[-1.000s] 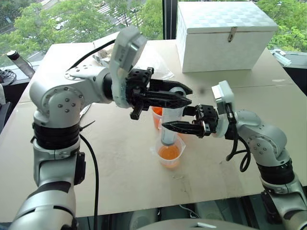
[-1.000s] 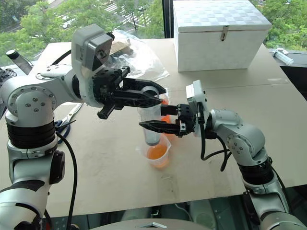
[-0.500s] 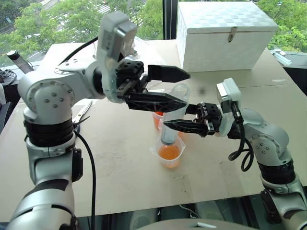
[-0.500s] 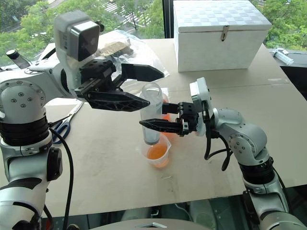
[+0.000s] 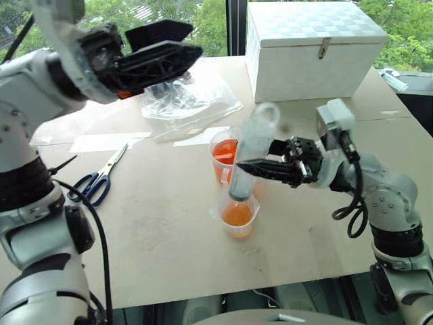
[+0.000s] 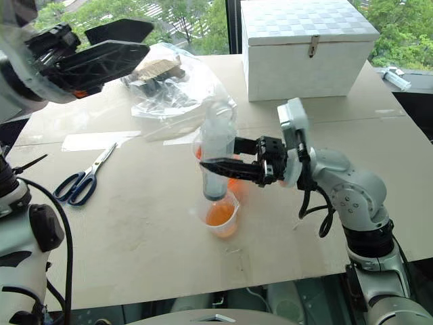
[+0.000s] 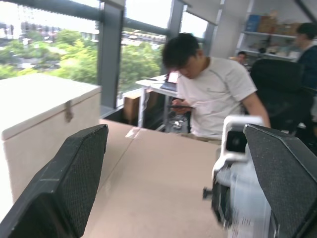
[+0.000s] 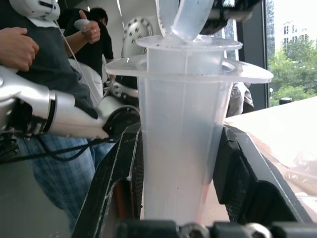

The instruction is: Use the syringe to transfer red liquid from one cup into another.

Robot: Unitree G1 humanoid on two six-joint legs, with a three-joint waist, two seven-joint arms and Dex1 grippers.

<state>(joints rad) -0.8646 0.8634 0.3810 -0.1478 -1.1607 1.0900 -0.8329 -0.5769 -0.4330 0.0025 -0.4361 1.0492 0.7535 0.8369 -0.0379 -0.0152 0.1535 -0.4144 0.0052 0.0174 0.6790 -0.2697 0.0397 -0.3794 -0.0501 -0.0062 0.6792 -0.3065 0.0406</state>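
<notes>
Head views showed me the biggest change of the last second: my left gripper [image 5: 159, 51] had let go at the top of the syringe [image 5: 249, 157], its fingers going from nearly closed to fully spread, and the arm had swung up and away to my left, well clear of the cups. My right gripper [image 5: 260, 167] kept its fingers pinched on the barrel and had tilted the syringe, its top leaning away from me and its nozzle still just above the pale cup [image 5: 238, 212]. That cup held a shallow orange layer; the red cup [image 5: 224, 160] stood just behind it, touching or nearly so. I judged the plunger had been pushed home and this load delivered, though the barrel was too blurred for me to say whether any liquid was left inside. If more was to be moved, the nozzle would have to go back into the red cup.

The worktop [image 5: 169, 223] was a sheet of pale brown board. On it lay scissors [image 5: 99, 178] to my left, a crumpled plastic bag [image 5: 183, 98] behind the cups and a white box [image 5: 314, 47] at the far edge. Windows behind gave onto trees. In the left wrist view a person [image 7: 208, 91] sat beyond the worktop, looking down.
</notes>
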